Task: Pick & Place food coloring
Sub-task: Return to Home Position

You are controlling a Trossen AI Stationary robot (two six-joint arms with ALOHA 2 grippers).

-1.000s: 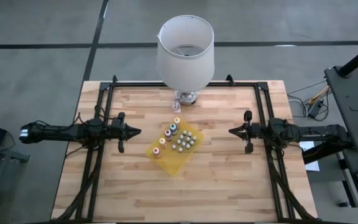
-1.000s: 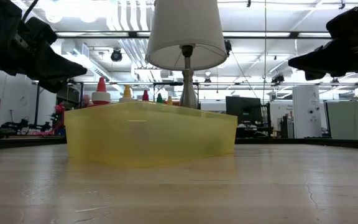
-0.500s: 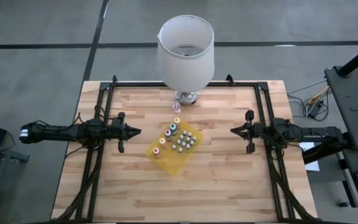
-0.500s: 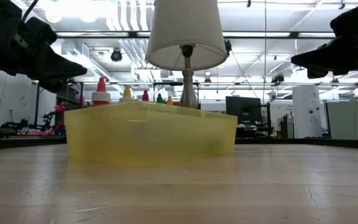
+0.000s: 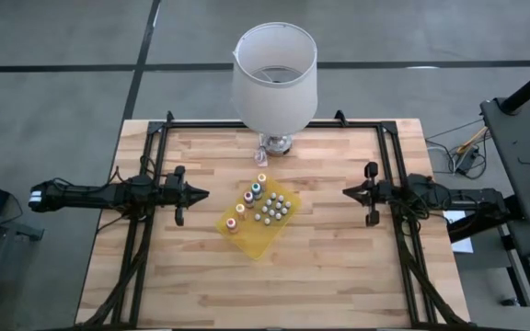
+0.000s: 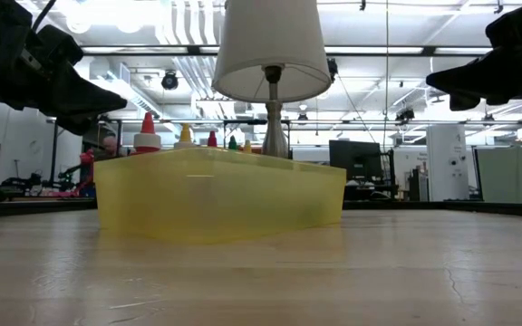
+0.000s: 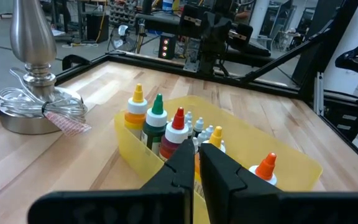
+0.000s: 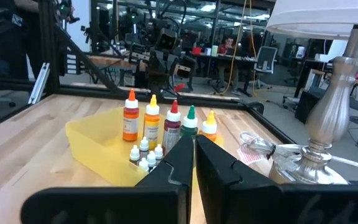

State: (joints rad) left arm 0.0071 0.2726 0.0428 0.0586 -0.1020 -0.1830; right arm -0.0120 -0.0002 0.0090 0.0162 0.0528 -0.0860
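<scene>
Job looks done bar the retreat: the food coloring bottles (image 5: 249, 195) stand upright in a row along the 10–11 o'clock edge inside the yellow bin (image 5: 258, 245), near table (image 5: 339, 276) ctr, w/ a cluster of small white-capped bottles (image 5: 274, 211) beside them in the same bin. None shows on the bare wood. Left gripper (image 5: 197, 194) sits at 9 o'clock of the bin, well apart from it, fingers pressed together, nothing btwn them (left wrist view shows the tips meeting, bin beyond). Right gripper (image 5: 347, 193) sits at 3 o'clock, also well apart, fingers likewise pressed together & empty. Low view has both arms up high, clear above the bin wall (image 6: 216, 204). Lamp (image 5: 274, 74) stands at 12 o'clock, base just beyond the bin. Judging the step as return-to-home: best done w/ fingers closed, each arm drawn straight out along its own 9 / 3 o'clock line, no dip toward the bin rim and no swing toward 12 o'clock where the lamp shade overhangs. Height looks ample, so no need to lift more. Slow, level pull; main risk is a wrist sagging and nudging the light bin, which prob. slides easily on the wood.
</scene>
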